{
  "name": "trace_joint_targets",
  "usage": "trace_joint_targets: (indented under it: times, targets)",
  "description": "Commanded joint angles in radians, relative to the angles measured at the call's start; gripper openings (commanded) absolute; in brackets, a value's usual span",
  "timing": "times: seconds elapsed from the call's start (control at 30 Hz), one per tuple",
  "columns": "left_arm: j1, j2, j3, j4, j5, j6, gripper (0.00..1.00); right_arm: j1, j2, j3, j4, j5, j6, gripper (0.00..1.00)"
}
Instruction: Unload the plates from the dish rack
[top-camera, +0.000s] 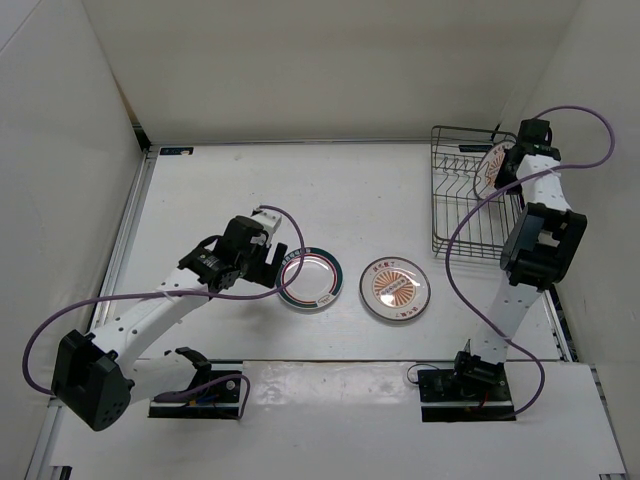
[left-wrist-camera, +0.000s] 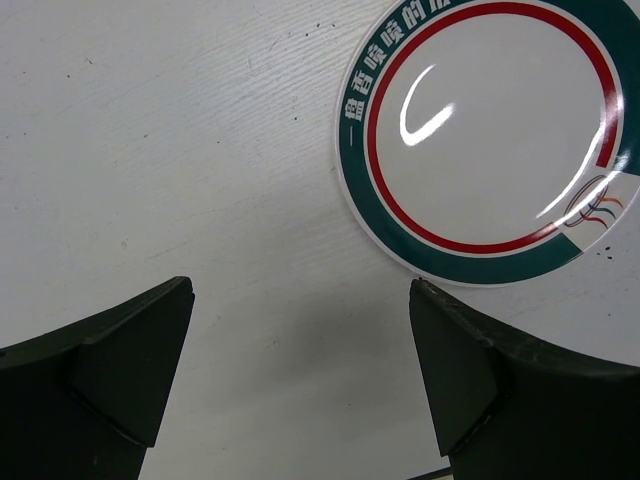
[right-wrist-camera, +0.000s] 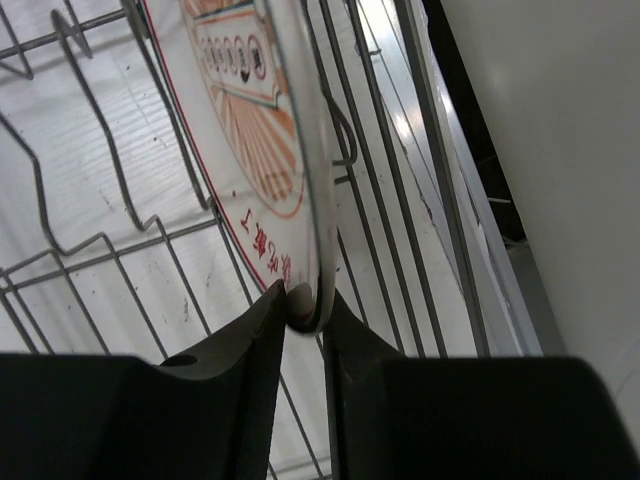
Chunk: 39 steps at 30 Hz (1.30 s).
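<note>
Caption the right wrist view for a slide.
Right end effector pinching the upright sunburst plate inside the dish rack.

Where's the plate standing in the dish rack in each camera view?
Top external: upper right, plate upright in the dish rack.
Left wrist: not in view.
Right wrist: top centre, plate rim pinched by the right claw.
Shared landmark: the dish rack's wires.

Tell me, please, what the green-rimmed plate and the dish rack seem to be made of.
Green-rimmed plate: glossy glazed ceramic or melamine; sharp light streaks on its white centre. Dish rack: thin bent wire, likely coated metal; dull sheen along the rods.
</note>
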Motion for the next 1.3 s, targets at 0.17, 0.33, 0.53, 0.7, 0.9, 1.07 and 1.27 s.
trace_joint_targets:
  times: [0.17,0.33,0.53,0.7,0.9,1.07,1.27]
  targets:
    - [-0.002,0.015,0.038,-0.010,-0.018,0.010,1.00,-0.012,0.034,0.075,0.030,0.005,-0.020,0.21]
    - [-0.003,0.023,0.036,-0.014,-0.018,0.010,1.00,-0.012,0.039,0.087,0.034,0.002,-0.020,0.00]
    - [-0.002,0.026,0.040,-0.014,-0.021,0.012,1.00,-0.008,0.017,0.091,0.025,-0.004,-0.011,0.00]
    - [-0.002,0.024,0.044,-0.014,-0.020,0.009,1.00,-0.005,-0.035,0.110,0.018,0.005,0.006,0.00]
    - [-0.003,0.006,0.038,-0.014,-0.014,0.004,1.00,0.010,-0.130,0.170,0.010,-0.008,0.096,0.00]
    - [-0.003,0.001,0.038,-0.016,0.020,-0.007,1.00,0.047,-0.231,0.173,-0.013,0.022,0.227,0.00]
    - [-0.003,-0.005,0.035,-0.014,0.029,-0.014,1.00,0.142,-0.525,-0.159,-0.033,0.011,0.402,0.00]
